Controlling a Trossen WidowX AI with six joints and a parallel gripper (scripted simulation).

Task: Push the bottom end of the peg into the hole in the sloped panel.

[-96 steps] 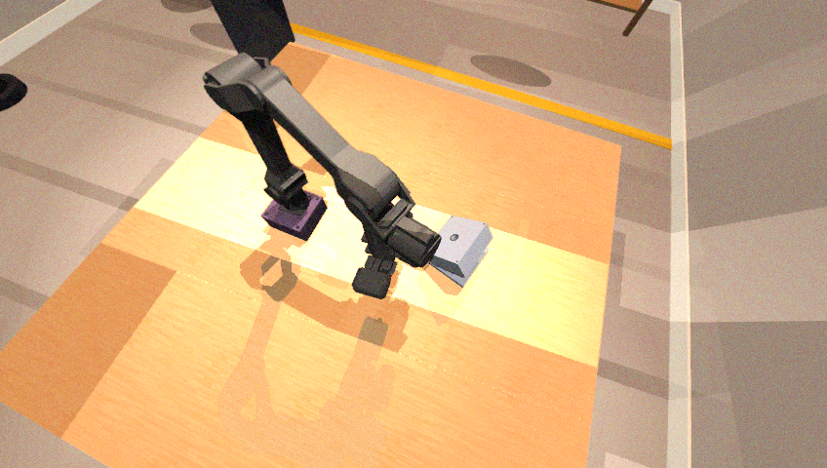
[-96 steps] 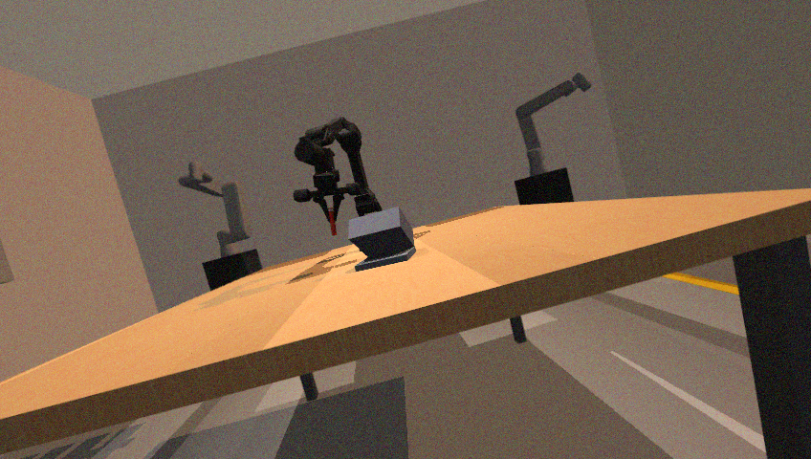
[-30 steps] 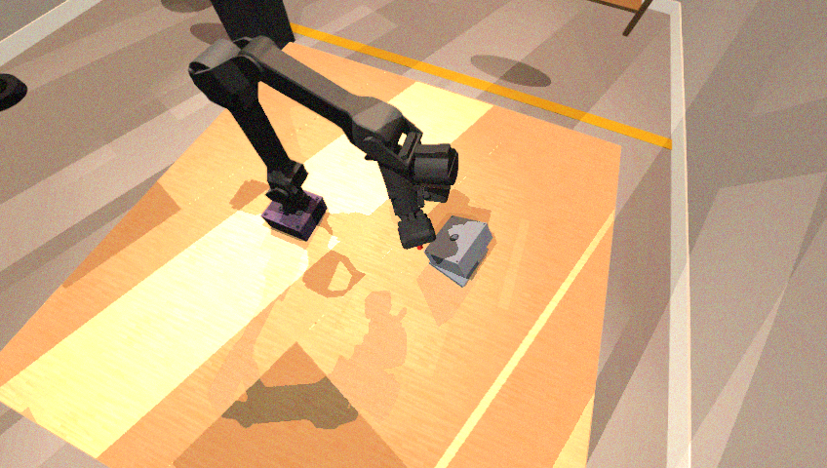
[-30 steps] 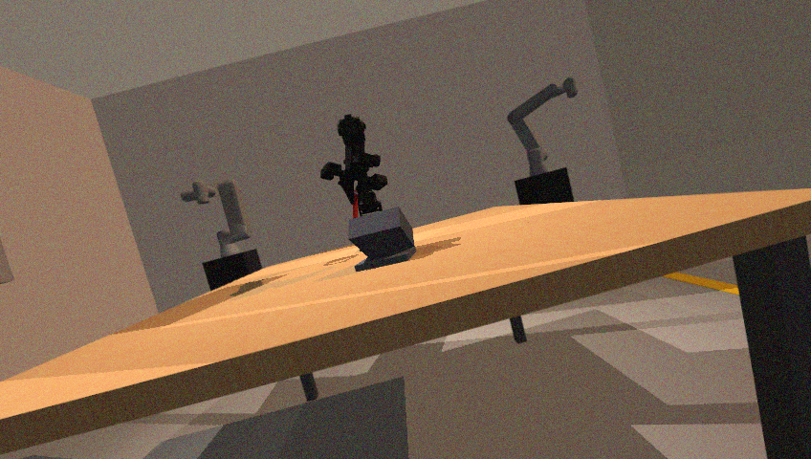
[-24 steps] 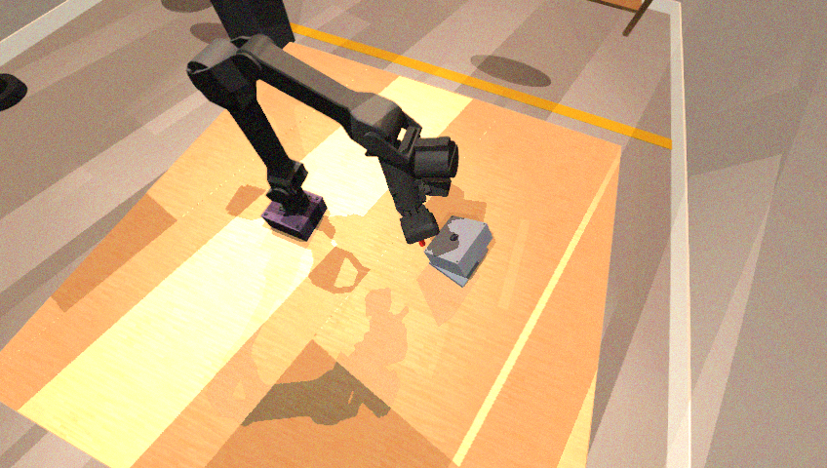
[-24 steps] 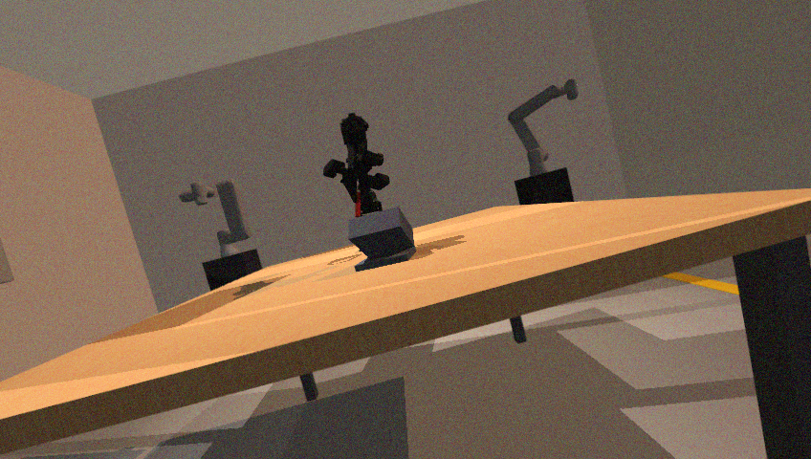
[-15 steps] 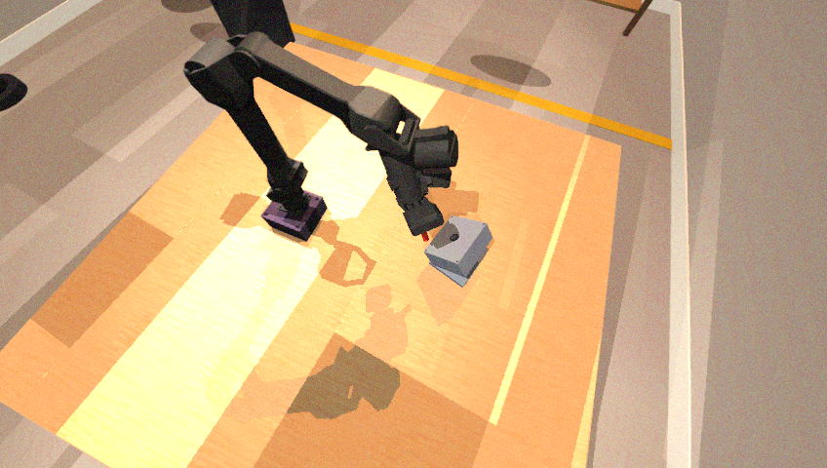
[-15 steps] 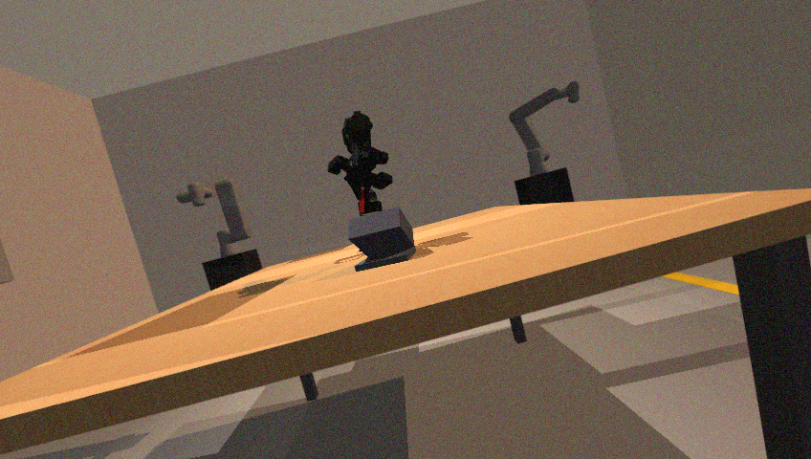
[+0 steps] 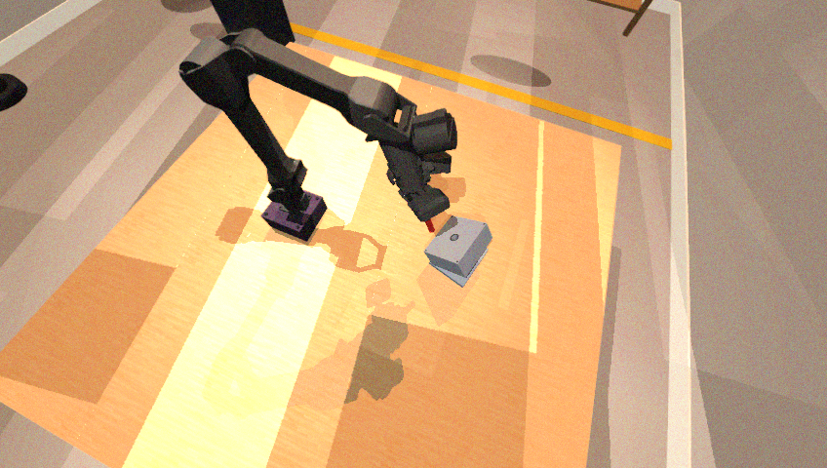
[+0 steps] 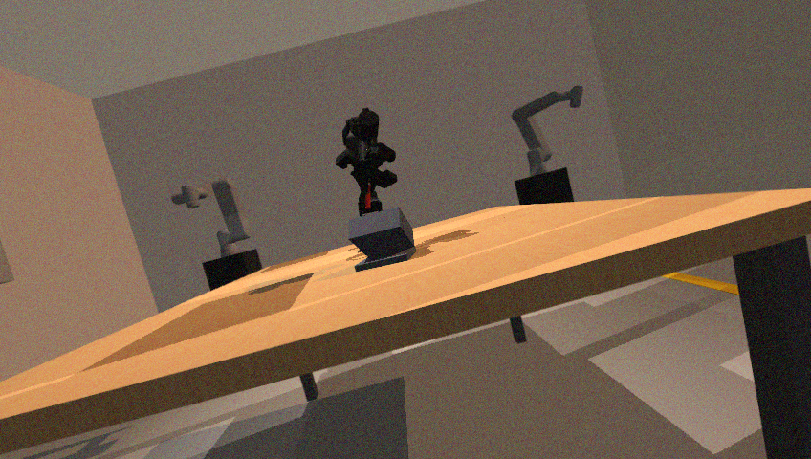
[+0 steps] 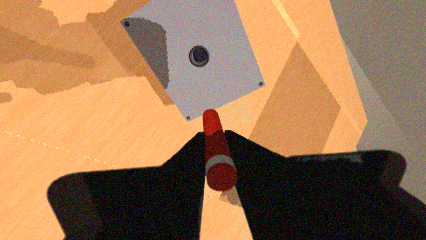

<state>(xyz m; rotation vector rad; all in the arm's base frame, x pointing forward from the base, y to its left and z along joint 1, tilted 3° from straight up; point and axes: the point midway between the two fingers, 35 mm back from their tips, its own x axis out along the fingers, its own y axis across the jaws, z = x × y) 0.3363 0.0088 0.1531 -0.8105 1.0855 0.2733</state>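
My gripper (image 9: pixel 429 215) (image 10: pixel 369 200) (image 11: pixel 214 137) is shut on a round red peg (image 9: pixel 429 225) (image 10: pixel 369 199) (image 11: pixel 215 142) with a grey band near its held end. The peg's free end sticks out past the fingers. A grey sloped panel (image 9: pixel 464 246) (image 10: pixel 381 234) (image 11: pixel 220 30) sits on the wooden table (image 9: pixel 174 325) (image 10: pixel 512 273). A round dark hole (image 9: pixel 453 237) (image 11: pixel 199 55) is in its face. In the wrist view the peg's tip lies at the panel's near corner, short of the hole. In the top view the peg hangs just left of the panel's upper edge.
The arm's purple base (image 9: pixel 294 215) stands left of the panel. Two other pale robot arms on black pedestals (image 10: pixel 231 267) (image 10: pixel 543 185) stand behind the table. A yellow floor line (image 9: pixel 481 86) runs beyond the table's far edge.
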